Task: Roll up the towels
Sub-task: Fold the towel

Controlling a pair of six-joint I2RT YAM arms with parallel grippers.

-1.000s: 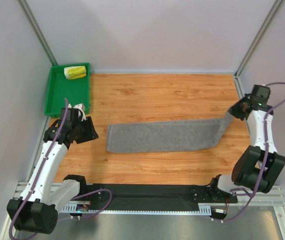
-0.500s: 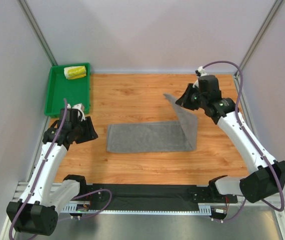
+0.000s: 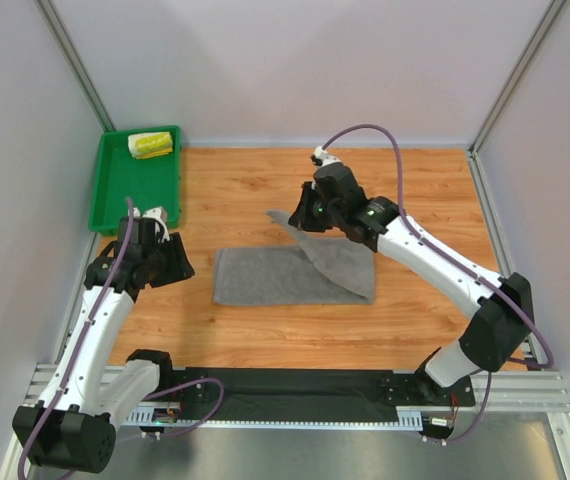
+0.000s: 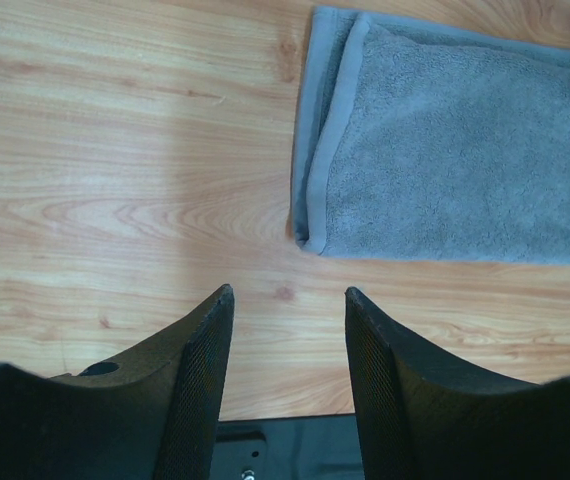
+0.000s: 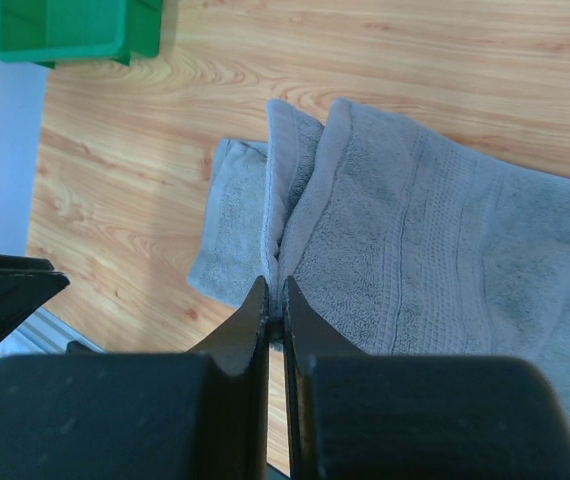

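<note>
Since the right jaws are pressed together on only a thin bit of the grey towel point(image 3: 285, 277)'s hem, slip-out is risk no. 1. The wrist view shows two bunched layers pinched at the very tips, w/ the rest hanging down to the bench point(image 3: 265, 190). Any tug and the hem prob. pops free, dropping the lifted end in a heap.

Where things are: the grey towel lies on the bench right of the green tray point(image 3: 115, 200) and nearer the arm bases than it. The end far from the tray is raised and held over the flat part. The small yellow-print towel point(image 3: 151, 145) sits at the tray's far end and looks rolled.

Risk no. 2: the tray-side end of the grey towel isn't pinned. The left jaws are spread, holding nothing, hovering over bare wood just short of that end. W/o a hold there, a tray-ward pull could drag the whole cloth over the smooth wood vs laying it on itself.

Risk no. 3: skew. The lifted edge looks twisted, w/ one corner poking toward the tray, so the lay-over may land crooked and give a loose, cone-shaped roll.

Also poss.: the arms could crowd each other if the right arm point(image 3: 435, 265) goes much further tray-ward, b/c the left arm point(image 3: 105, 310) sits just off the tray's near corner, beside the towel.
</note>
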